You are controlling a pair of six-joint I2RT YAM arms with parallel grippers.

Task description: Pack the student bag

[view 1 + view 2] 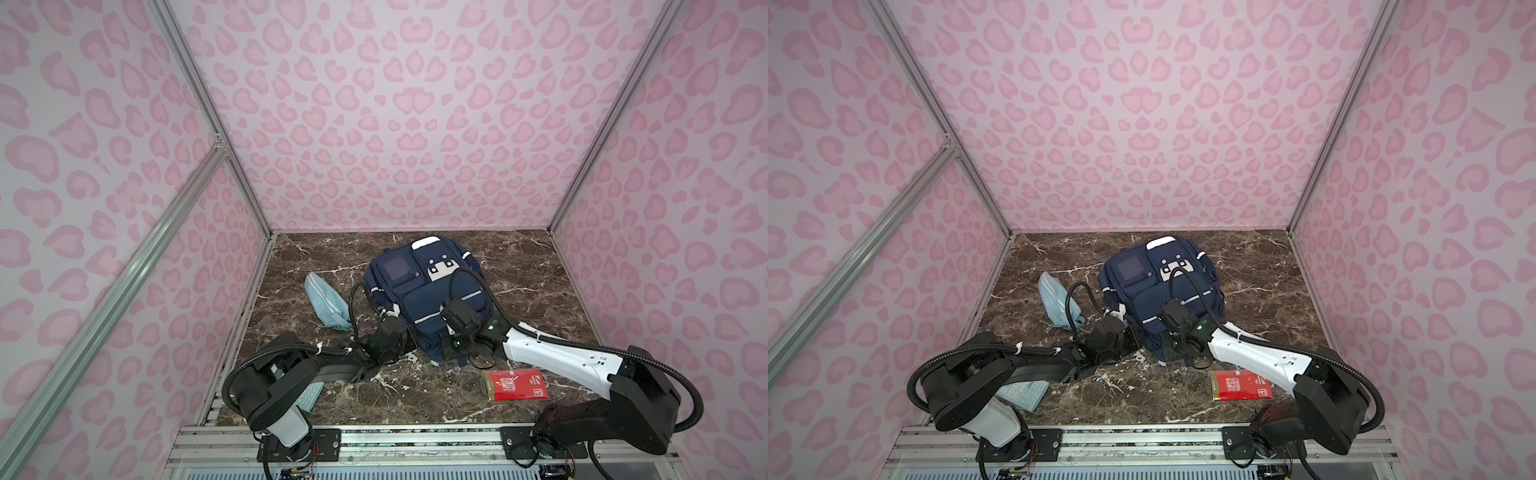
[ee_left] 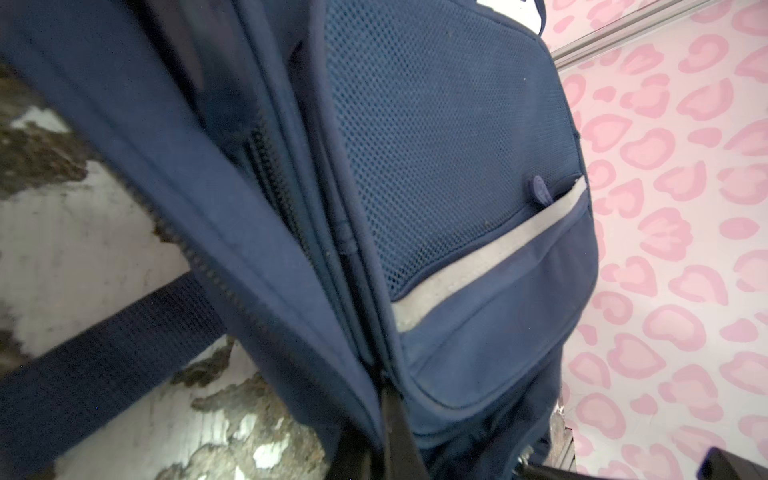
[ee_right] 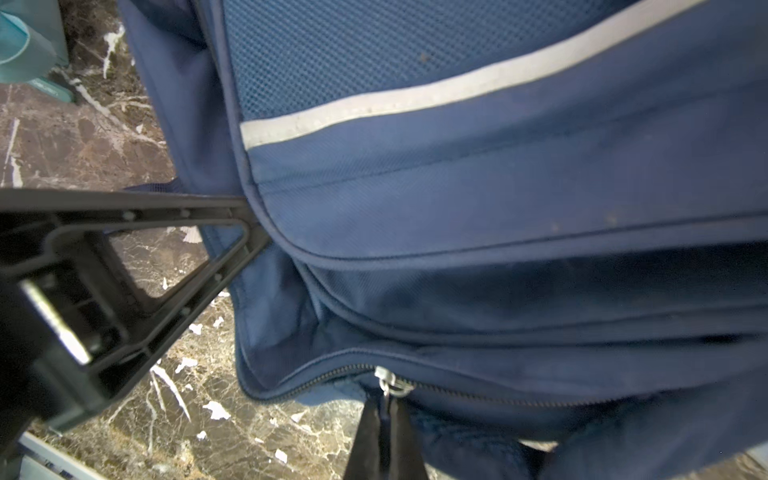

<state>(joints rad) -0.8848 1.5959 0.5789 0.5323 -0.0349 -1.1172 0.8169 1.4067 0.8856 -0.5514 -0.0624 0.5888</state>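
Nearest the arm bases, a red packet (image 1: 515, 384) lay flat on the bench (image 1: 415, 399), and a pale keypad (image 1: 1023, 395) sat partly hidden under the left arm. Both were well apart from the bag's opening, so neither was packed.

Just beyond them, both arms met at the near edge of the student bag (image 1: 424, 299). The left end effector (image 2: 388, 411) was closed, pinching a fold of the bag's navy fabric beside a zip line. The right end effector (image 3: 385, 415) was closed too, on the zip pull (image 3: 390, 384) at the same near edge. I judged this to be the opening step, one arm bracing the fabric while the other worked the zip. Whether the zip had started to part could not be told.

The bag itself lay front-up on the middle of the bench, and both top views showed nothing entering it. Left of it, just beside, a light-blue pouch (image 1: 326, 301) rested on the bench, also unpacked. By my reading the task was early, with opening unfinished and all loading left.
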